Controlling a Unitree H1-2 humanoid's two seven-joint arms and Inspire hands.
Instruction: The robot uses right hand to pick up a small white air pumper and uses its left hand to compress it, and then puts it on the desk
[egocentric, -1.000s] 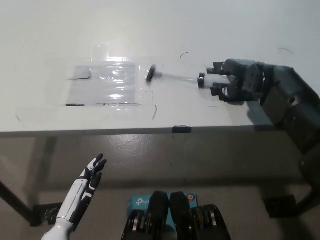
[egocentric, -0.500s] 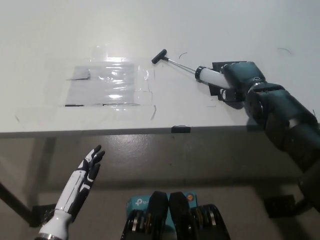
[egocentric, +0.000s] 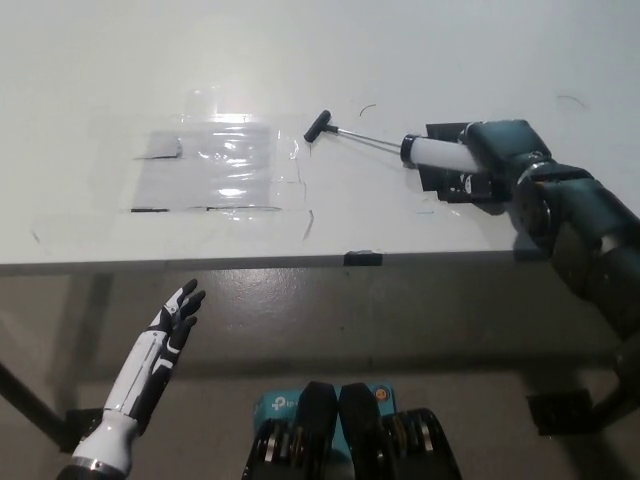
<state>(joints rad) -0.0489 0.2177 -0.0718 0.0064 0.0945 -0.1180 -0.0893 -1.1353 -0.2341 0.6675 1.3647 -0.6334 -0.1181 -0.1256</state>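
— Two hands showing?
— Yes. Right hand (egocentric: 478, 170) grips the pump (egocentric: 400, 148) over the bench (egocentric: 90, 60); its fingers hide the barrel's rear.
— Left hand (egocentric: 165, 345)?
— Below the bench edge, fingers spread, empty. Plastic sheet (egocentric: 215, 168) lies left.

A sheet of clear plastic film (egocentric: 220, 165) lies flat on the white desk (egocentric: 100, 80), catching glare, with short dark strips of tape at its left edge and along its near edge. A small black clip (egocentric: 363, 258) sits on the desk's front edge. Beneath the desk, a teal box (egocentric: 275, 409) with a white logo rests on the grey floor (egocentric: 300, 320).
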